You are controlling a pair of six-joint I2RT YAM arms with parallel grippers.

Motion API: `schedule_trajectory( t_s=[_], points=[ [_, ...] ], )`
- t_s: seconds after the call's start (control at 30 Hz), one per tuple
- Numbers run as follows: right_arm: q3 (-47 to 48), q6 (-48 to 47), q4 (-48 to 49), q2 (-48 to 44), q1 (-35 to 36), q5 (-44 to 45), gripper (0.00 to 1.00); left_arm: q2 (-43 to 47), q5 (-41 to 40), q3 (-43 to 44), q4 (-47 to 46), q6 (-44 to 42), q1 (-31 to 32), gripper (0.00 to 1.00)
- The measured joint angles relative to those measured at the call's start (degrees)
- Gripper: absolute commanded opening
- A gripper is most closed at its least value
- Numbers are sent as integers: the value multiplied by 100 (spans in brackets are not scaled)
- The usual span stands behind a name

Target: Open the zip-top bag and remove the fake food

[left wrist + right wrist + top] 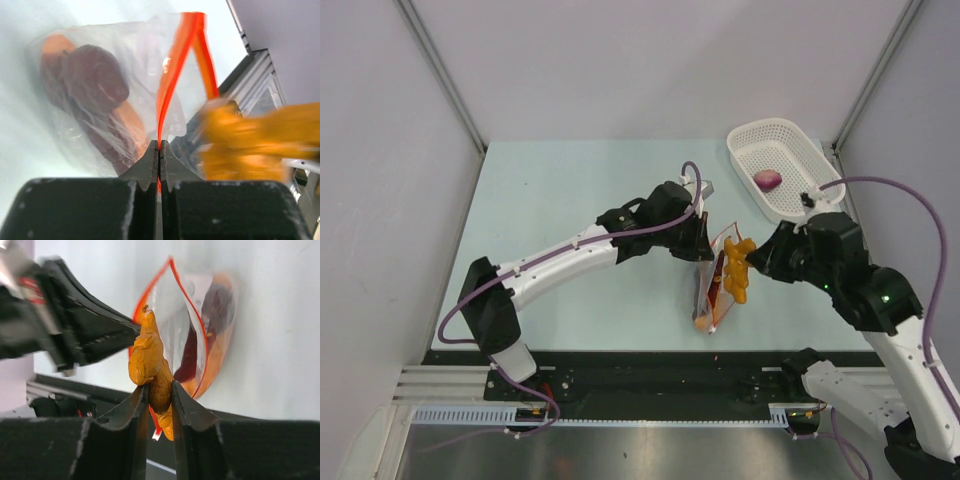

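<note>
**Orange chunk at bag mouth: slip risks**

Left pincer (159, 151) is clenched on the thin red-orange zip strip (172, 75) of the clear crinkly zip-top bag (713, 290), held mid-tabletop (560, 200) with a dark maroon lump (97, 80) inside. The strip could slip out and drop the bag. Right pincer (160, 390) grasps a lumpy orange toy chunk (146, 357) by its side at the mouth. It may twist free or snag the lip. The white perforated plastic basket (752, 138), holding a purple-pink bulb (767, 180), sits far right.

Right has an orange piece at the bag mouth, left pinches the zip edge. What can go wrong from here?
1. The right gripper holds the orange piece by its side only, so it may pivot or drop on the way to the basket.
2. The left gripper has only a thin pinch on the zip-top bag. With the dark maroon lump inside, the bag might slip free.
</note>
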State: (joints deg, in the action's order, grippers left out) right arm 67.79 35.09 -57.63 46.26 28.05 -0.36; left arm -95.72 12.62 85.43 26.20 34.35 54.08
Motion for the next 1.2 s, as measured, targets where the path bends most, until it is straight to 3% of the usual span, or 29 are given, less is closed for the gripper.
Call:
schedule_trajectory(
  t_s=[0.2,0.33,0.5,0.73,0.83,0.87,0.93,0.97,1.07,1.2],
  points=[
    [1139,-76,7,138,-201,870,0,0,-157,0,199,-39,-59,0],
    [1467,-227,437,656,-1198,1298,0,0,96,0,208,-122,-103,0],
    [1506,-260,1469,2267,-2708,1298,0,-26,610,2,184,-264,-111,0],
    [2448,-426,2277,5060,-3359,1362,0,-219,986,153,367,-647,-111,0],
    [3112,-463,2312,5958,-3480,1366,18,-262,1088,236,382,-745,-111,0],
    [3257,-492,2330,6155,-3506,1364,38,-264,1137,254,380,-758,-111,0],
    [3499,-579,2319,6498,-3552,1368,54,-264,1209,280,363,-785,-111,0],
    [3613,-627,2280,6634,-3567,1364,67,-264,1226,284,352,-787,-111,0],
    [4087,-713,1963,6994,-3578,1331,82,-264,1309,289,328,-785,-111,0],
    [4273,-756,1497,6996,-3504,1300,82,-264,1331,289,245,-765,-111,0]
  ],
)
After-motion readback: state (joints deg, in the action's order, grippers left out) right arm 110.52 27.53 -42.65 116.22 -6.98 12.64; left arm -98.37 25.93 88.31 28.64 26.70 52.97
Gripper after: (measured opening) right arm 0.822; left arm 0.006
